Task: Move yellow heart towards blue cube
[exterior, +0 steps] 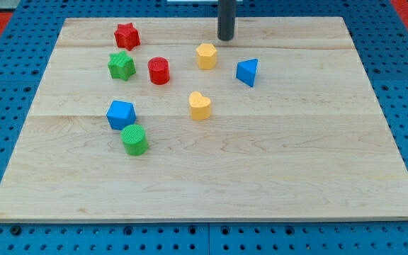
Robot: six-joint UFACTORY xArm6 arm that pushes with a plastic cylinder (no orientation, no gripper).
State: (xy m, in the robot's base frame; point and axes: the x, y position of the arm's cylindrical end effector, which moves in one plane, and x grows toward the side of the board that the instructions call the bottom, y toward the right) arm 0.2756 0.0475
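Note:
The yellow heart lies near the middle of the wooden board. The blue cube lies to the view's left of it, with a wide gap between them. My tip stands near the view's top, above and slightly right of the yellow heart, well apart from it. The tip sits just above and right of a yellow hexagon-like block.
A green cylinder lies just below the blue cube. A red cylinder, a green star and a red star lie at upper left. A blue triangular block lies right of the yellow hexagon. The board's edge runs along the bottom.

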